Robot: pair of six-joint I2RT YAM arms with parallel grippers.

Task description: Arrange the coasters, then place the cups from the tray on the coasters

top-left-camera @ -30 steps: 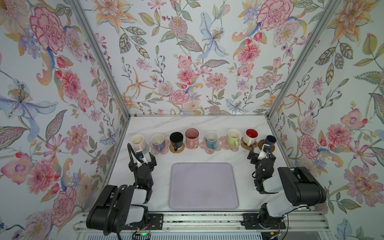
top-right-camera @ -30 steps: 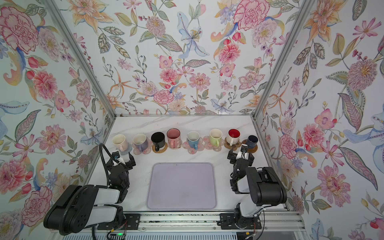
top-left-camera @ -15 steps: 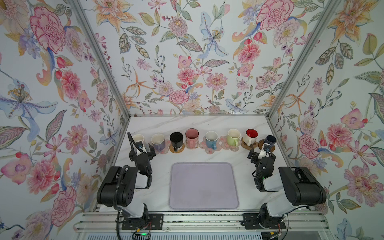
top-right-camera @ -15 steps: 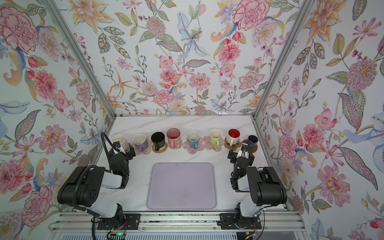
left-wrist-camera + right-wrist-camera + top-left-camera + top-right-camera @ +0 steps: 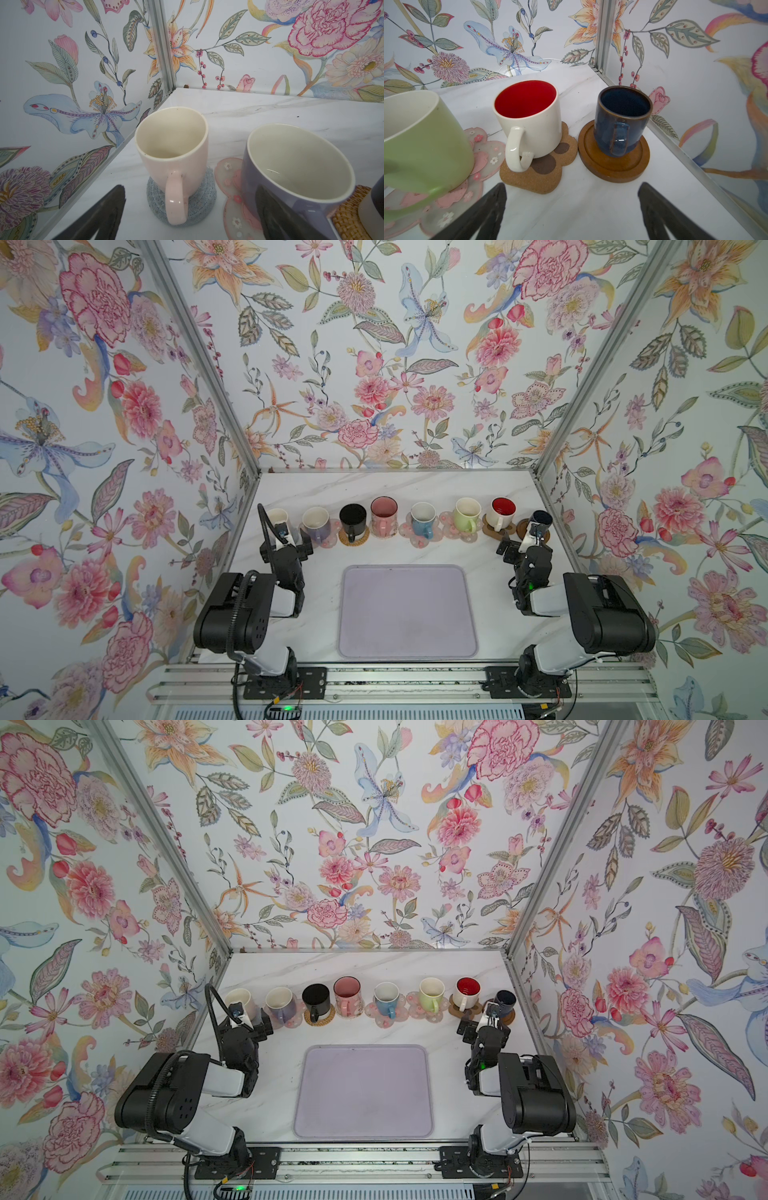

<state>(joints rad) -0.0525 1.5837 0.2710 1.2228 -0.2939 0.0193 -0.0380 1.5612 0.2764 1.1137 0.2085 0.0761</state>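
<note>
Now L gripper nearer cream-pink mug

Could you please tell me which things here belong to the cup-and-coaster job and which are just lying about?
Job: cream-pink cup, lavender cup, black cup, pink cup, blue cup, green cup, red-lined cup, navy cup, coasters beneath them, tray.
Just surroundings: marble tabletop, floral walls.

Eight upright mugs in one row across the far tabletop, handles toward the near edge: cream on grey knit, lavender on pink flower, black on rattan, pink, blue on second flower, green on third flower, red-lined white on cork paw, navy on brown disc. Lavender tray flat before the row.
</note>
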